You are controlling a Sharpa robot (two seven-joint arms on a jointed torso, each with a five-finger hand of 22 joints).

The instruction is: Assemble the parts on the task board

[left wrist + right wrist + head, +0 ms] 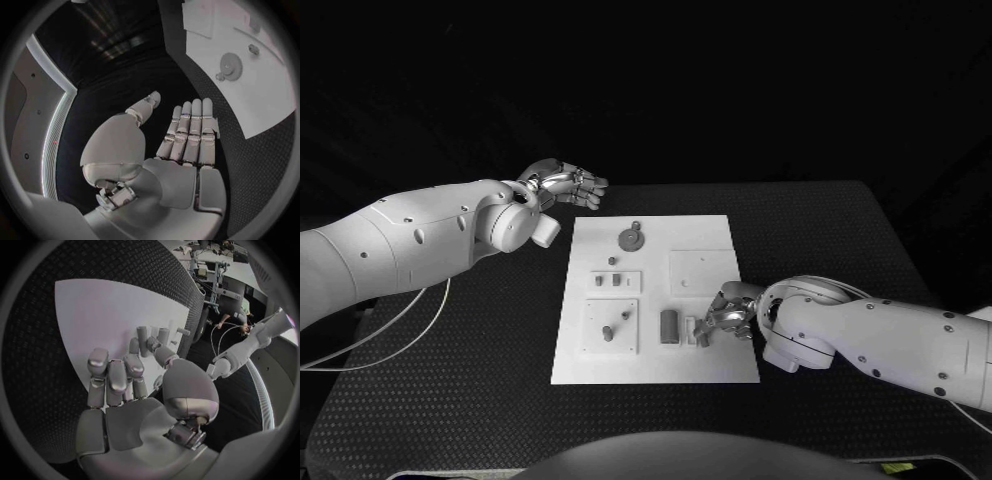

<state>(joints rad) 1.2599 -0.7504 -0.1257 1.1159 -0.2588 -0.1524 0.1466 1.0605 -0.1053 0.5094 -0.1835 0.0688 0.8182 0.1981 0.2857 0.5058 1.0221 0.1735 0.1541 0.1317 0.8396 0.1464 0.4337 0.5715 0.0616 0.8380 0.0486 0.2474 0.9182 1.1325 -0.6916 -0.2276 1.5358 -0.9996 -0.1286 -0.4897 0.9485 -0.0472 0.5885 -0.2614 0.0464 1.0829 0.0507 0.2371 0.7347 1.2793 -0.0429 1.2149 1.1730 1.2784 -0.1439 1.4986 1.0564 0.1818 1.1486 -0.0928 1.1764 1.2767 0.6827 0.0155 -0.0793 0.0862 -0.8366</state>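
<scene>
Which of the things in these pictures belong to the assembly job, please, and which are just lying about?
Belonging to the job:
task board
gear-shaped part
upright parts by the right hand
right hand, over the board's near right area
left hand, off the board's far left corner

Just there:
black table
white cable under the left arm

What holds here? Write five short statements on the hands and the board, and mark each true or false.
1. The left hand holds a part. False: it holds nothing, and its fingers are stretched out.
2. The right hand is at the board's right edge, beside upright grey parts. True.
3. A gear lies at the board's far end. True.
4. The board is black on a white table. False: it is white, on a black table.
5. The left hand is over the board's middle. False: it is off the board, by its far left corner.
</scene>
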